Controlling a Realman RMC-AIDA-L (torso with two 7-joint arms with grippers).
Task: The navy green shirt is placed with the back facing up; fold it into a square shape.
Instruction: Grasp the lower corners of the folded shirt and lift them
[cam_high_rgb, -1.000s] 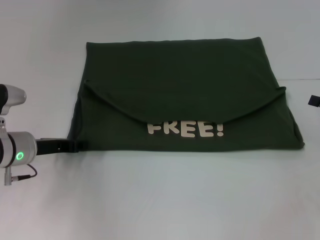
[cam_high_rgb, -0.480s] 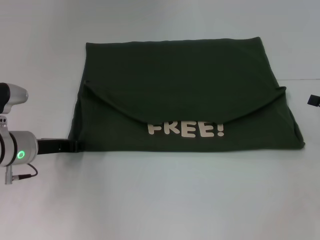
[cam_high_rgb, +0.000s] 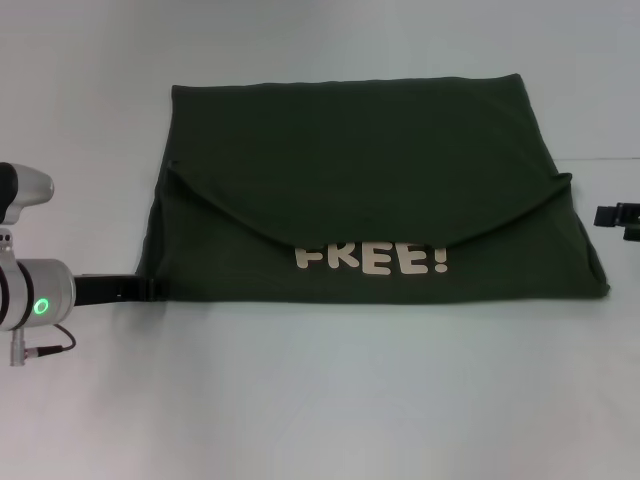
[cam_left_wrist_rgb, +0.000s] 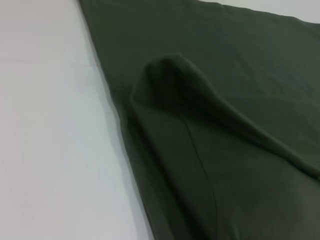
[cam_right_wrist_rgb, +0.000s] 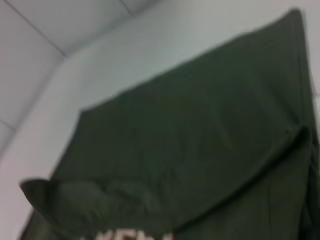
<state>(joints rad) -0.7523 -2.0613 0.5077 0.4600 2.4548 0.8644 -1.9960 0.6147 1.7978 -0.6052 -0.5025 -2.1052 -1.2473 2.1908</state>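
The navy green shirt (cam_high_rgb: 365, 190) lay flat in the middle of the white table (cam_high_rgb: 320, 400), already partly folded into a broad, roughly rectangular shape. Its upper layer came down in a curved flap whose lowest point sat just above pale block lettering reading "FREE!" (cam_high_rgb: 372, 259), near the shirt's 6 o'clock edge. So the shirt carried a print rather than being plain.

The left gripper (cam_high_rgb: 150, 290) reached in from the 9 o'clock side of the head view, its dark tip touching the shirt's corner at about 8 o'clock. Whether its fingers were apart or closed on the fabric could not be told. A green light glowed on the silver wrist behind it. The left wrist view showed only cloth: the shirt's edge running along the table, with a raised, rounded fold of fabric (cam_left_wrist_rgb: 170, 75) standing up from the layer beneath.

The right gripper (cam_high_rgb: 620, 215) showed as a small dark piece at the 3 o'clock edge of the head view, near the shirt's side but apart from it; its finger state could not be told. The right wrist view looked across the shirt toward the curved flap, with a sliver of the lettering at the frame's edge.
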